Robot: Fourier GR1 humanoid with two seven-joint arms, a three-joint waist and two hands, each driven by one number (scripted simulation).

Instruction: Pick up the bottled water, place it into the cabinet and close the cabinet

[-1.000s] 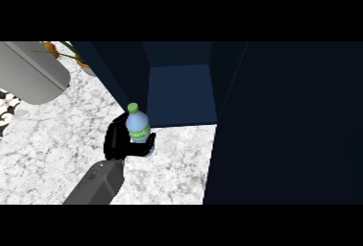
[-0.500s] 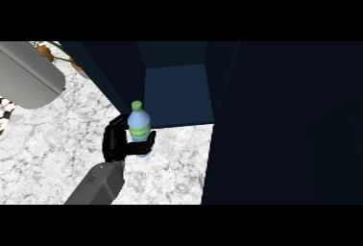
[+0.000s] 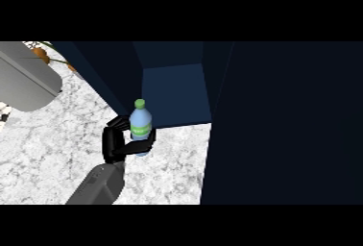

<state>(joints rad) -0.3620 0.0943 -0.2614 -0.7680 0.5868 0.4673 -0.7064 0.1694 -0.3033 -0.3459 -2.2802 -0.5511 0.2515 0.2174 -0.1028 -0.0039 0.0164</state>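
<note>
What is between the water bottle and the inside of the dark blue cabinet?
Nothing. In the head view, the bottled water, held upright by the hand, stands right before the cabinet opening. Only a bare strip of marble counter lies between them.

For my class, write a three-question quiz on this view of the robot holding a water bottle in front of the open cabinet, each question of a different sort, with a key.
1. True or false: the bottle already stands inside the cabinet.
2. Which hand holds the bottle? A) the one on a grey forearm at the view's left B) one coming from the view's right C) none
3. Fill in: the bottle's cap is ____ in colour.

Key:
1. False; it is held upright over the marble counter, just in front of the opening.
2. A
3. Green
</note>
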